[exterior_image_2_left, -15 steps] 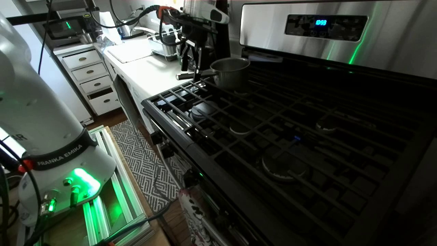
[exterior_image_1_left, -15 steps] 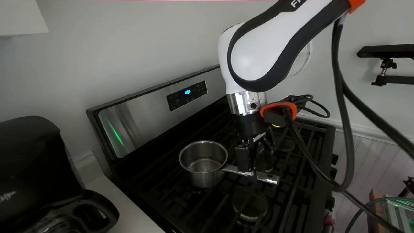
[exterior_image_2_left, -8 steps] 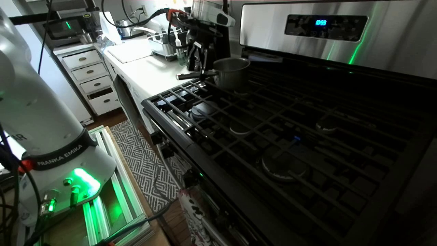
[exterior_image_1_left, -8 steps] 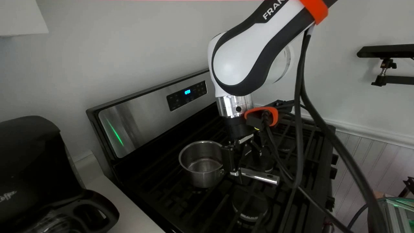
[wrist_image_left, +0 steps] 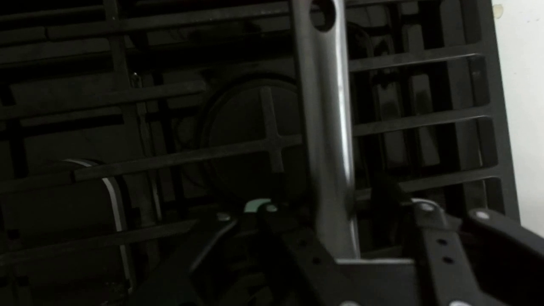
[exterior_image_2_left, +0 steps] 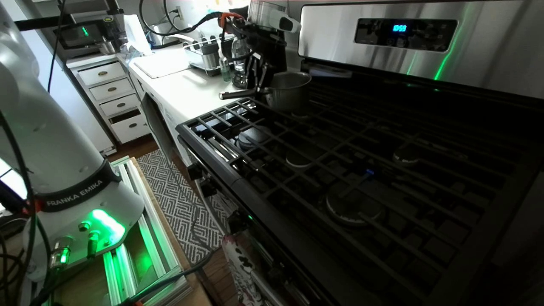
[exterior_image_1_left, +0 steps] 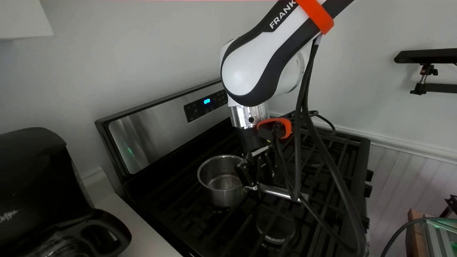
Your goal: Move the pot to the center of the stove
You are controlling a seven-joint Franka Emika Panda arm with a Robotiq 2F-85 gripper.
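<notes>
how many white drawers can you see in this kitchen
4, stacked in the background of an exterior view: top drawer, second drawer, third drawer and bottom drawer. More may be hidden.

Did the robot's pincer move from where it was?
Yes. In an exterior view, the pincer has moved along the handle toward the round body of the pot, which stayed put on the stove.

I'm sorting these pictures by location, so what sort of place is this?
A kitchen, probably in a home: there's a stove, a pot on its grates, and a black coffee maker beside the stove.
</notes>
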